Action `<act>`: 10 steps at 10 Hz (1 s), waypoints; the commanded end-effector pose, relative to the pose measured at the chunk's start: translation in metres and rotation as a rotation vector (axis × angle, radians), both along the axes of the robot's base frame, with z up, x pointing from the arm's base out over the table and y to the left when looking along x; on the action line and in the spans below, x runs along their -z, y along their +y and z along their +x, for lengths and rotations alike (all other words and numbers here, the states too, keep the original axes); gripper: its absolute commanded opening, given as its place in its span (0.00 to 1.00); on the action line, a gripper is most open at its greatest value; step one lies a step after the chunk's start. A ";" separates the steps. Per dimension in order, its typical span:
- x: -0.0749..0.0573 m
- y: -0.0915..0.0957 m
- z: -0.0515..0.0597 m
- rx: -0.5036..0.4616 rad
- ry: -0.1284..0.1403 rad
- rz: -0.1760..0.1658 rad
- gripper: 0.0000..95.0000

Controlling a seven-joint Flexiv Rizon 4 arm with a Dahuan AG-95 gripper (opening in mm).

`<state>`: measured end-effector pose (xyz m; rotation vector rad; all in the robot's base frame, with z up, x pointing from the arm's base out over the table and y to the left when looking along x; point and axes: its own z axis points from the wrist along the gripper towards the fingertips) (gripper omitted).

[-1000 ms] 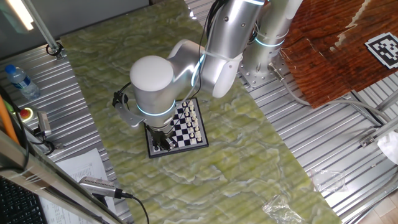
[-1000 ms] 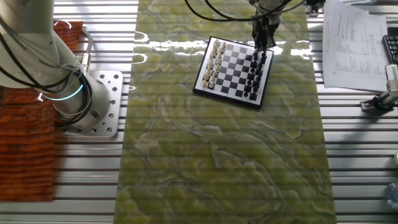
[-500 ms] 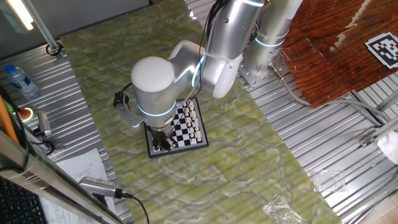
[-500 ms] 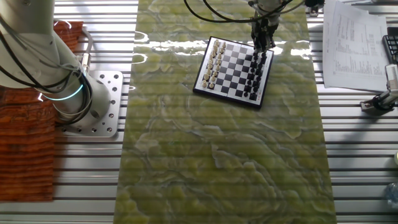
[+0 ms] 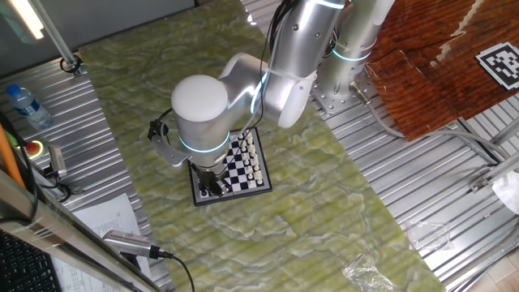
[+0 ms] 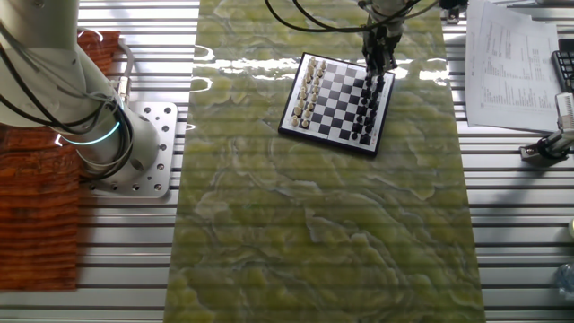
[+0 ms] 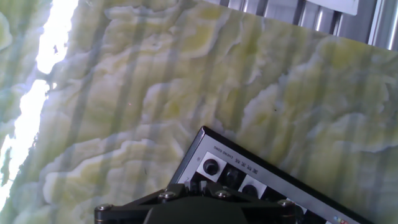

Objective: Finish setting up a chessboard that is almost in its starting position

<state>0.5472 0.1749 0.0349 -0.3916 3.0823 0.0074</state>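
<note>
Chessboard (image 6: 337, 100) flat on green marbled counter (image 6: 314, 224), gripper (image 6: 377, 65) low over black-piece edge. Jaws: nearly shut, cannot tell whether pinching a piece. Pieces look tiny, light, easily toppled; crowded rows, so pinch one piece by its top, straight down.

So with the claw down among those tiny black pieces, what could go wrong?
The gripper sits low over the black pieces, which stand tightly packed at one end of the chessboard; a slight sideways slip could topple neighbours. The board is small and lies loose on the green mat, so a push might slide it. From these views I cannot tell whether the nearly shut fingers hold a piece.
</note>
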 end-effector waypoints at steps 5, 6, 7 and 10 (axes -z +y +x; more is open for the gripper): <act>0.002 -0.001 0.000 -0.004 -0.008 0.000 0.00; 0.003 -0.001 0.000 -0.006 -0.010 0.002 0.00; 0.001 0.000 0.000 -0.008 -0.009 0.004 0.00; 0.001 0.000 0.000 -0.010 -0.009 0.002 0.00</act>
